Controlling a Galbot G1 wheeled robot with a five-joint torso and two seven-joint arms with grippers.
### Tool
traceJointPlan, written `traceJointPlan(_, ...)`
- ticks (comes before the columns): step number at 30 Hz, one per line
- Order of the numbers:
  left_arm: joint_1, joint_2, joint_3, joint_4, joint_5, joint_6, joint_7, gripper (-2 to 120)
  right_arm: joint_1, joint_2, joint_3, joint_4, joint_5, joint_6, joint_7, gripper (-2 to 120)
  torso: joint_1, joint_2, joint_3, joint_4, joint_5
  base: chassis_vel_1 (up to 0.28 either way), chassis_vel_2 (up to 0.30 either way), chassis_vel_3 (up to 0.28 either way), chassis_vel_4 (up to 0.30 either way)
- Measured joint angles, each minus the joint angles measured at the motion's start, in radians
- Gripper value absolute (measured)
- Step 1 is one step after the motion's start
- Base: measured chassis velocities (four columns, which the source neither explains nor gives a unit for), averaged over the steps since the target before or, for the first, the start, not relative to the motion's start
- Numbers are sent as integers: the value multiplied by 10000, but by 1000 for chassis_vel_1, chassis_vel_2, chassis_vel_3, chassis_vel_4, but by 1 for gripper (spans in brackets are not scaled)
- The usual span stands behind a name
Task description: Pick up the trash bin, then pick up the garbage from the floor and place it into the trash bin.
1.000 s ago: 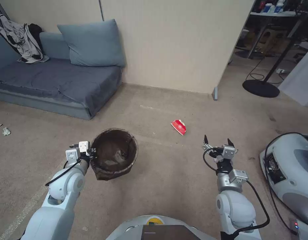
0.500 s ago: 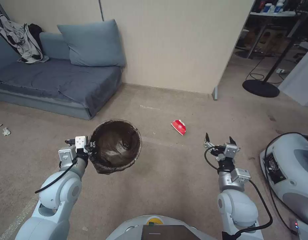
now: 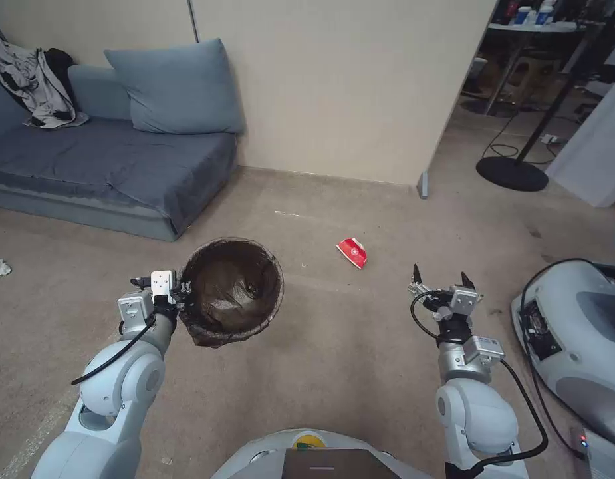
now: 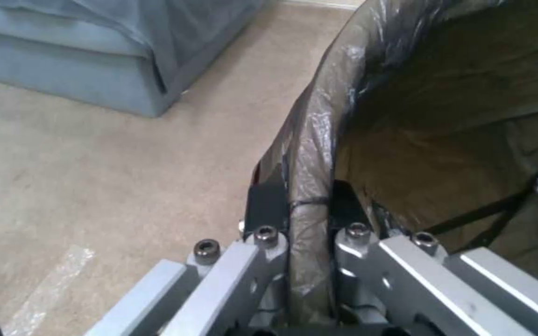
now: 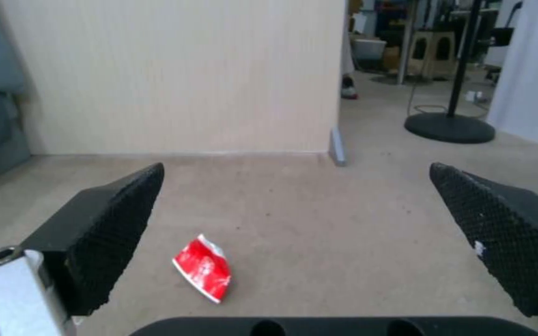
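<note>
head view: the whole scene has slid slightly left, so the camera moved, not the things; the bin (image 3: 233,289) hangs centre-left, lifted since a second ago; carton (image 3: 353,252) lies mid-frame, right gripper (image 3: 440,283) below-right, spread; left wrist: left gripper (image 4: 300,205) clamps the bin's rim; right wrist: carton at lower centre between the fingers (image 5: 104,233)

Looks like a living-room mockup inside a lab or office. There's a blue-grey sofa (image 3: 114,166) with a big cushion (image 3: 174,86) and clothes (image 3: 31,83) dumped on it, beige carpet (image 3: 360,346), a plain partition wall (image 3: 334,86). Past the wall's edge you get a lab-ish area: a round-based stand (image 3: 513,169), cables, a cluttered table (image 3: 533,26).
</note>
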Motion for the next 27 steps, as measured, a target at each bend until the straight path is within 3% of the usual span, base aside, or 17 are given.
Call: traceJointPlan(27, -29, -139, -99, 214, -143, -118, 32, 3, -3, 1, -22, 38, -51, -232, -38, 100, 0, 0, 0, 2, 0, -10, -10, -15, -12)
